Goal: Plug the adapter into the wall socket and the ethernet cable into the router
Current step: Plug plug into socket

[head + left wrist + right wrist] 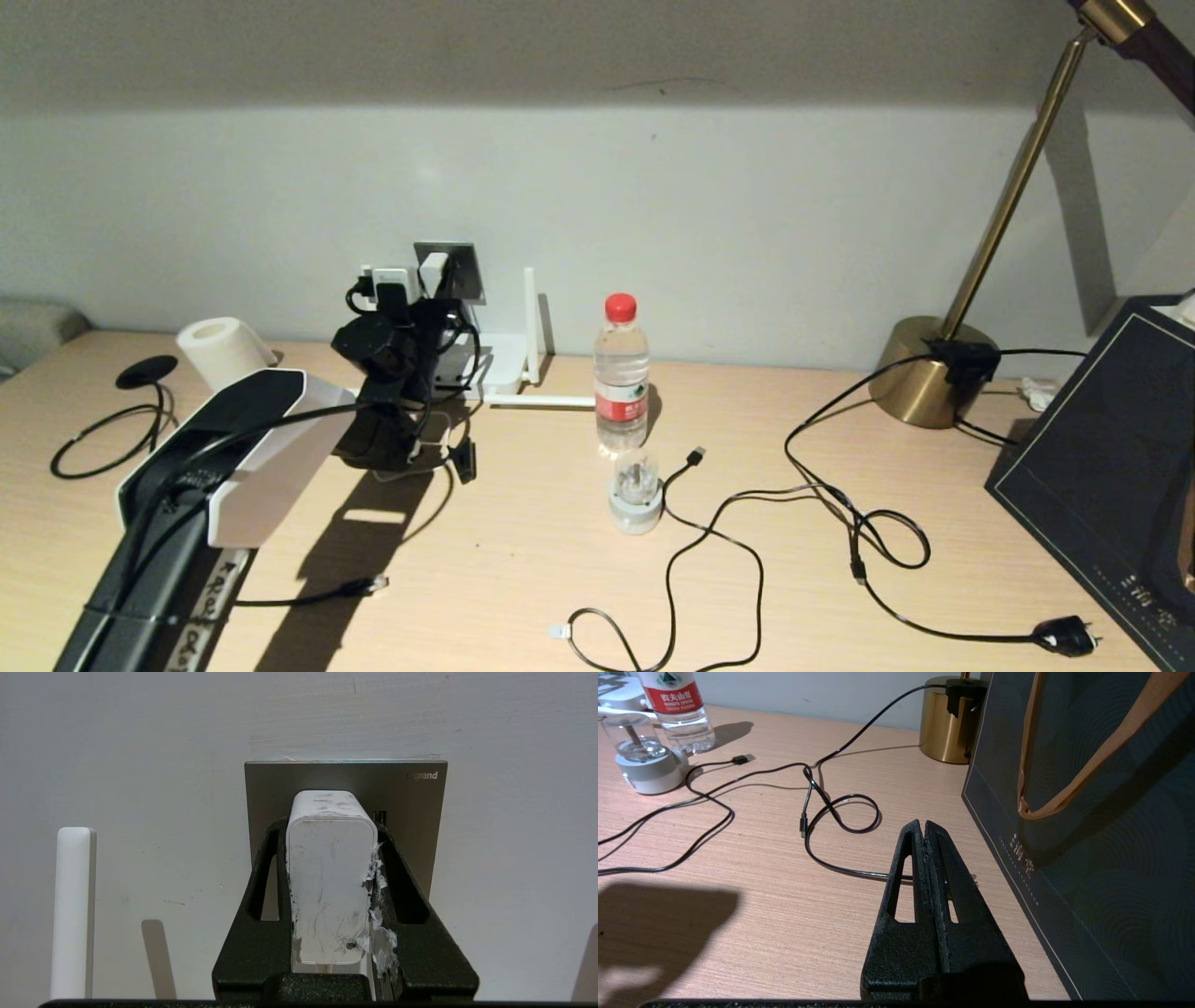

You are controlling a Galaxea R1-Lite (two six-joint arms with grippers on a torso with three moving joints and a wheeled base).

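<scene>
My left gripper (329, 828) is shut on the scuffed white adapter (331, 877). The adapter's far end is up against the grey wall socket (406, 812); its prongs are hidden. In the head view the adapter (434, 271) meets the wall socket (462, 266) above the white router (504, 364), which my arm partly covers. The ethernet cable's plug tip (375, 584) lies on the table near the front left, and a corded black disc (147, 371) is at far left. My right gripper (923, 826) is shut on nothing, low over the table beside a dark bag.
A water bottle (622, 373) and a round white-and-clear gadget (636, 495) stand mid-table. A USB-tipped cable (695, 455) and a mains cord with its plug (1064, 637) sprawl to the right. Brass lamp base (924, 373), dark bag (1111, 448), paper roll (224, 350).
</scene>
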